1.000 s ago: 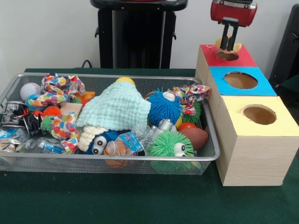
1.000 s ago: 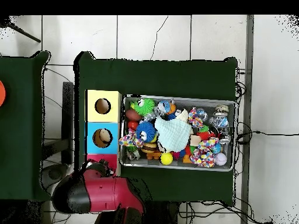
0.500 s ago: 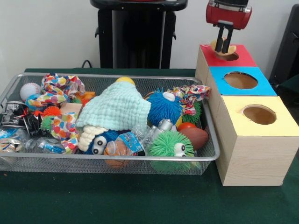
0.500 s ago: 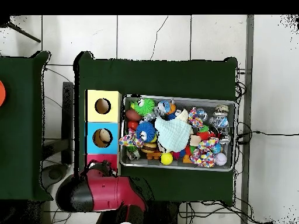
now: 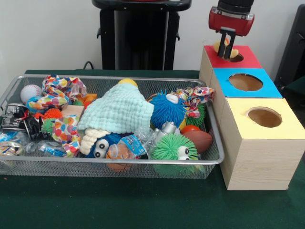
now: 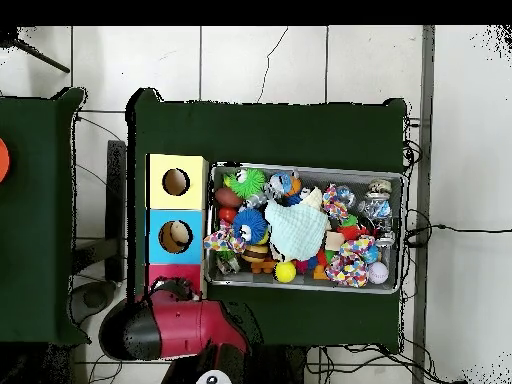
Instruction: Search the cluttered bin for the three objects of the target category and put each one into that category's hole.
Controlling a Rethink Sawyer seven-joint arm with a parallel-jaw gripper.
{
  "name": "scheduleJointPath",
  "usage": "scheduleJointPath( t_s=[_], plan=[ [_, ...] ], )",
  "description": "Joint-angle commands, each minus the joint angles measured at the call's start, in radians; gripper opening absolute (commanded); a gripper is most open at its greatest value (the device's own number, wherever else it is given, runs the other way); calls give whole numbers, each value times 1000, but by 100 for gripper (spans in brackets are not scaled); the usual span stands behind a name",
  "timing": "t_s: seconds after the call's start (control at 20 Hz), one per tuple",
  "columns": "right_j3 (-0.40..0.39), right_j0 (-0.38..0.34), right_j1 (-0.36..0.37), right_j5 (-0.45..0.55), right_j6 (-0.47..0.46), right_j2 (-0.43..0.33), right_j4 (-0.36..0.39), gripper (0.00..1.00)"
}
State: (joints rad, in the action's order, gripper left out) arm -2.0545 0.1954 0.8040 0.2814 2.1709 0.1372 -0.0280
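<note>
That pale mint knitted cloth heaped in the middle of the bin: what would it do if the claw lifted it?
The pale mint knitted cloth would probably sag and drape, since it lies in soft folds. It looks light. Draped over neighbouring toys, it might drag some along.

No text, brand, number or sign can be read in either view. The crushed plastic bottle [image 5: 129, 145] near the front of the mesh bin [image 5: 95, 164], lower centre of the front view, carries a blue label, but its print is too small to make out (only patches of colour show). The dark can [image 5: 12, 117] at the bin's left end has markings that cannot be read either. The three boxes at the right of the front view, red [image 5: 232, 57], blue [image 5: 245, 82] and yellow [image 5: 263, 117], bear plain coloured tops with holes and no lettering.
</note>
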Motion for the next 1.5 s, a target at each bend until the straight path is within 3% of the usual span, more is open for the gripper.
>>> scheduleJointPath(
  t_s=[0.05,0.8,1.5],
  plan=[
    [57,16,-43,-20,97,-85,0,0],
    [52,48,-30,-3,133,-91,-40,0],
    [95,54,-6,17,105,-58,-16,0]
  ],
)
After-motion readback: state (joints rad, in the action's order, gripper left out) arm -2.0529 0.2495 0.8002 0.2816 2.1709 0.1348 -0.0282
